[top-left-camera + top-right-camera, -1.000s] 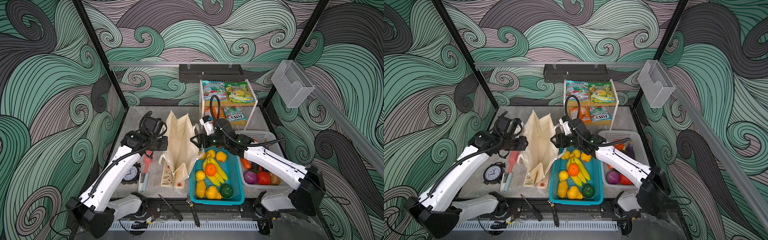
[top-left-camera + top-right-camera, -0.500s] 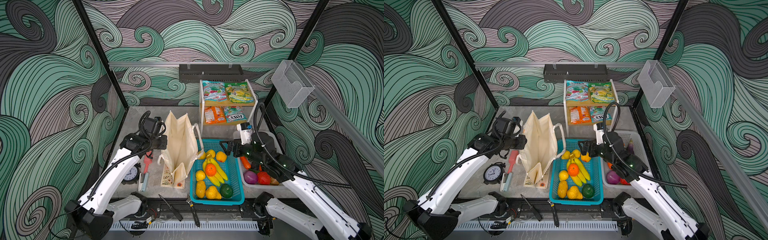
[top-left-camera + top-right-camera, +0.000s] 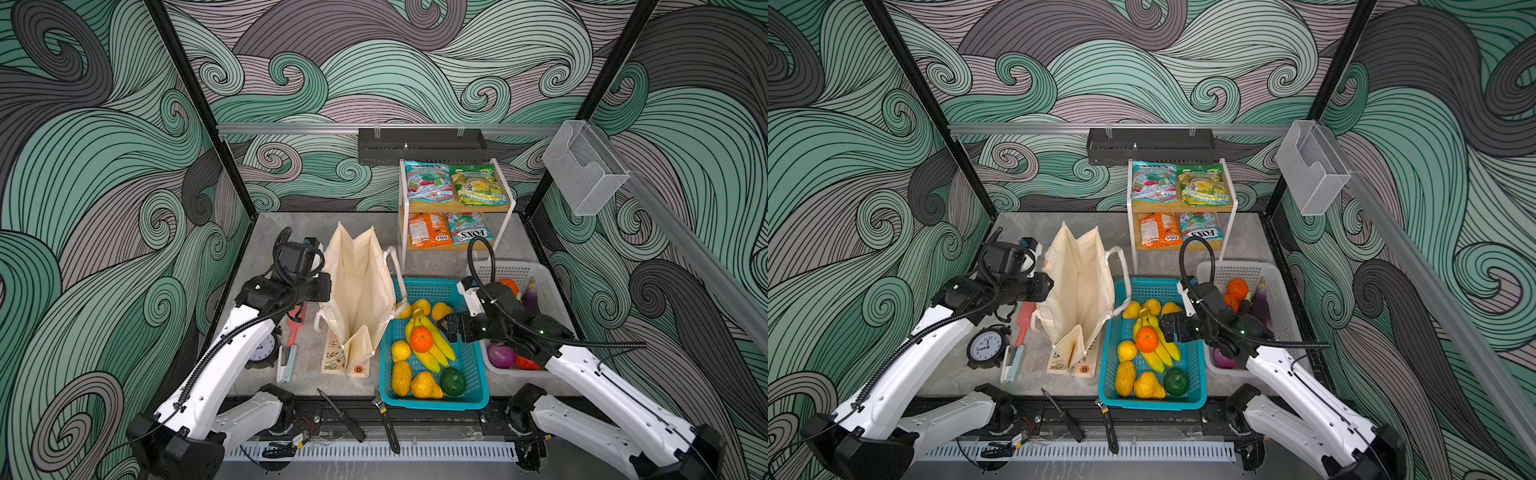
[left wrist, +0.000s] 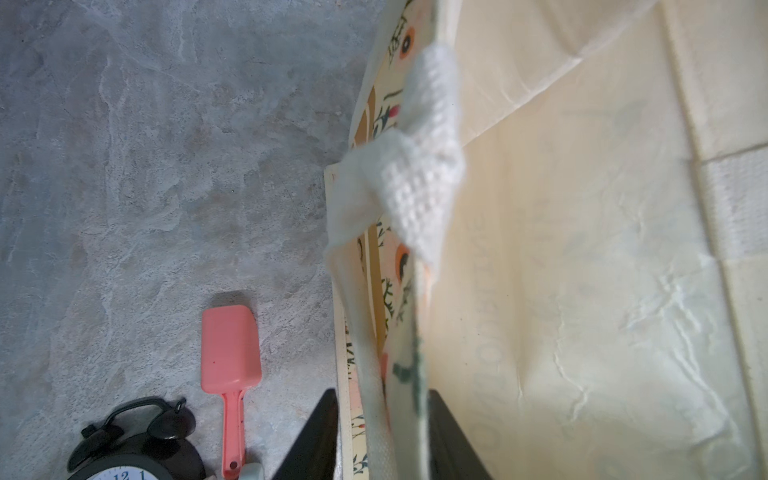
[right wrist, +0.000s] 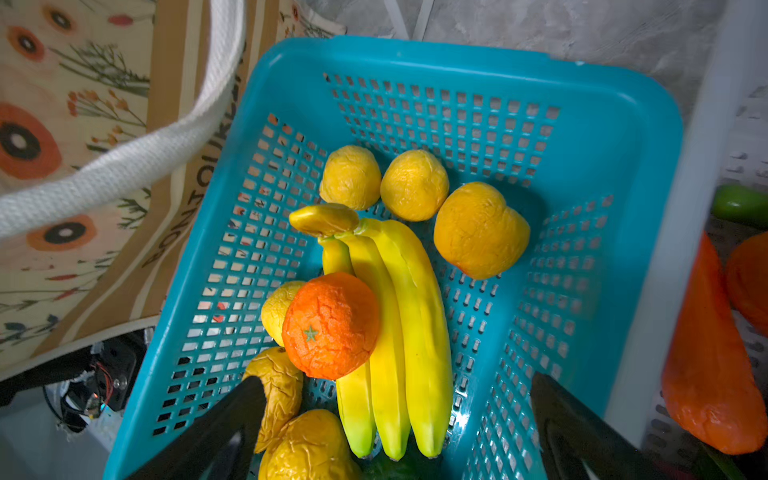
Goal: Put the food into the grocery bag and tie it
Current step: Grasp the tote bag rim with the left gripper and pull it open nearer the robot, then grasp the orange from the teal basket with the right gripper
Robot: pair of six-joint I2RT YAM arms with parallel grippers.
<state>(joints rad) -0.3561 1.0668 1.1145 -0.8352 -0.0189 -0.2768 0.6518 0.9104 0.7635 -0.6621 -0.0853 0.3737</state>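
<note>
The cream grocery bag (image 3: 357, 291) (image 3: 1079, 286) stands upright with its mouth open, left of the teal basket (image 3: 436, 403). My left gripper (image 3: 328, 286) (image 4: 382, 399) is partly open around the bag's left wall, with fabric and white handle strap between the fingers. My right gripper (image 3: 446, 328) (image 5: 397, 380) hangs wide open over the basket, above the banana bunch (image 5: 399, 311) and beside the orange (image 5: 330, 324), holding nothing. A lemon (image 3: 400, 350) lies in the basket too. The eggplant (image 3: 530, 297) is in the white basket (image 3: 540, 274). Snack packets (image 3: 428, 187) lie on the rack.
An alarm clock (image 3: 262, 351) and a pink spatula (image 3: 296, 328) lie left of the bag under my left arm. A knife (image 3: 340, 415) and a wrench (image 3: 386, 419) rest along the front edge. The white wire rack (image 3: 509, 208) stands at the back.
My right arm has drawn back from the bag's mouth to above the teal basket, and its jaws have opened wide. My left gripper has narrowed on the bag's wall.
</note>
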